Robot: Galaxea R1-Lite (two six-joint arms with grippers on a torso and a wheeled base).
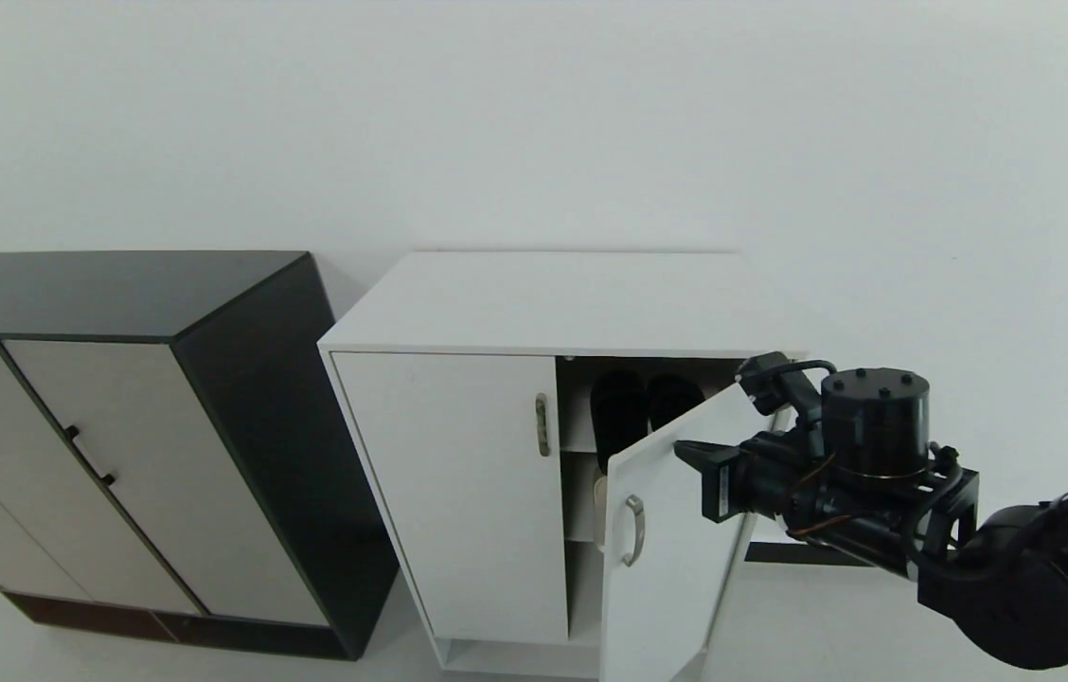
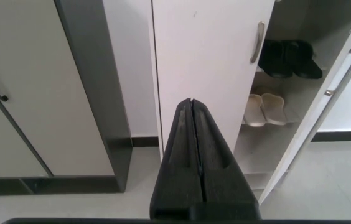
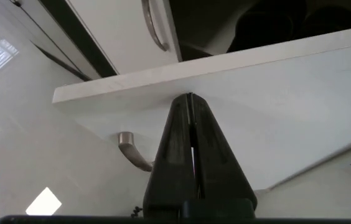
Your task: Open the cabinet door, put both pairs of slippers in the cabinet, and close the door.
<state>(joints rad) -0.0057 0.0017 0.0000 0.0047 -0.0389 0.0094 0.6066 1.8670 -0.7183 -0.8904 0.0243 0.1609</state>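
Note:
The white cabinet has its left door closed and its right door swung partly open. Black slippers rest on the upper shelf, and a beige pair lies on the shelf below. My right gripper is shut, its tip against the outer face of the right door above the handle. The left wrist view shows my left gripper shut and empty, held away from the cabinet and pointing at it, with the black slippers and the beige slippers beyond.
A dark cabinet with pale doors stands close on the left of the white one. A plain wall is behind both. A dark strip lies on the floor to the right, behind the open door.

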